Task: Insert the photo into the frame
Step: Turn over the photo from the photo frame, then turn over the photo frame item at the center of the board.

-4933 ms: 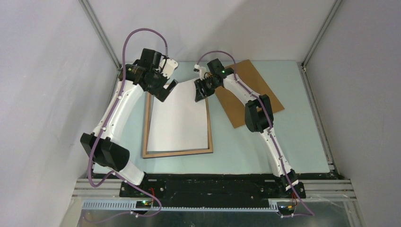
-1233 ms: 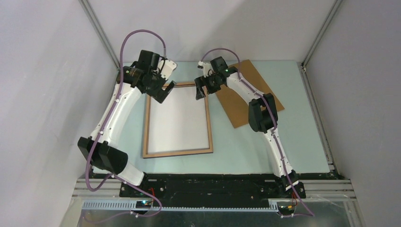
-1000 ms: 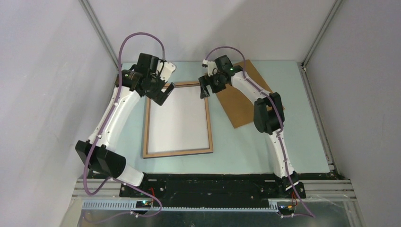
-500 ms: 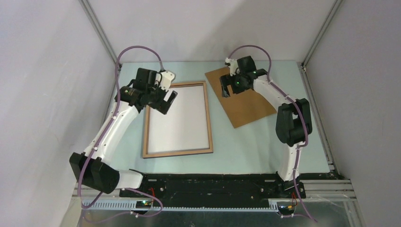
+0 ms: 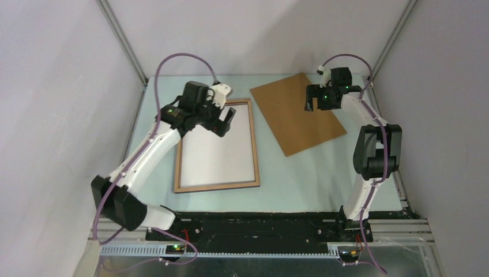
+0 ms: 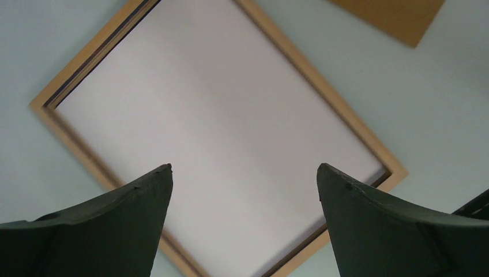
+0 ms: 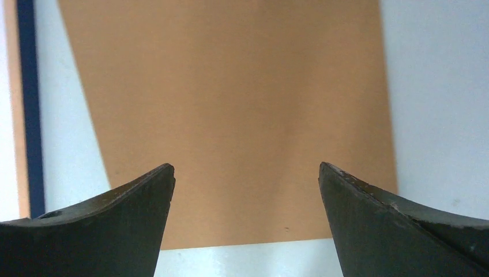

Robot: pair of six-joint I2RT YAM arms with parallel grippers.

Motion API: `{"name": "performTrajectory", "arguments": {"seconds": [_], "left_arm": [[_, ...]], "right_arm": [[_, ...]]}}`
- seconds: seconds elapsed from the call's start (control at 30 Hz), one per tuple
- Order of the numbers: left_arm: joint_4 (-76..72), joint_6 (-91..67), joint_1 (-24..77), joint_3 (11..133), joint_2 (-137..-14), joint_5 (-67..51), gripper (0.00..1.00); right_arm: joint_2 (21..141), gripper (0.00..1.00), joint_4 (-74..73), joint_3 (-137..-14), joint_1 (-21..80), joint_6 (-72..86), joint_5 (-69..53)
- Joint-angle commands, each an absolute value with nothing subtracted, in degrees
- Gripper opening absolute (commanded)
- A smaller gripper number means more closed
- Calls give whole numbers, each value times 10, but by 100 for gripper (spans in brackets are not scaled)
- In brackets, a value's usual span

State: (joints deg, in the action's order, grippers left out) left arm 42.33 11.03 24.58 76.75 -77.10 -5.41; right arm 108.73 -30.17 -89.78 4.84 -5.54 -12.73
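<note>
The frame [image 5: 216, 187] lies flat on the table left of centre, its light wood rails up. Inside it lies the photo [image 5: 216, 153], plain white back up and its picture side hidden. My left gripper [image 5: 226, 123] hovers open over the frame's far right part, holding nothing. In the left wrist view the white photo [image 6: 219, 115] and the wood rail of the frame [image 6: 323, 86] fill the space beyond the open left gripper [image 6: 244, 173]. My right gripper [image 5: 311, 105] hangs open and empty over the brown board's far right part, away from the frame.
The brown backing board [image 5: 297, 112] lies at an angle at the back, right of the frame. In the right wrist view the board [image 7: 230, 104] lies beyond the open right gripper [image 7: 246, 170], with a dark blue edge of the frame [image 7: 26, 104] at the left. Enclosure walls ring the table.
The photo's raised far edge has come down flat into the frame. My left gripper moved right over the frame. My right arm swung away from the frame's far right corner to the board.
</note>
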Motion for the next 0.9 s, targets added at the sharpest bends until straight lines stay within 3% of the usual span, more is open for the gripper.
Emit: {"name": "performTrajectory", "arguments": {"seconds": [0.0,0.43,0.87], "left_arm": [[381,53,295,832,-863,-62,100],[363,-93,370,1051,-1156,-105,99],[359,-195,394,1172,-1321,-154,99]], "right_arm": [[1082,99,-272,-891,9,-43,-131],[1162,99,-313,-944,-75,-63,-114],[1240,95,-366,-976,-129,-91,-165]]}}
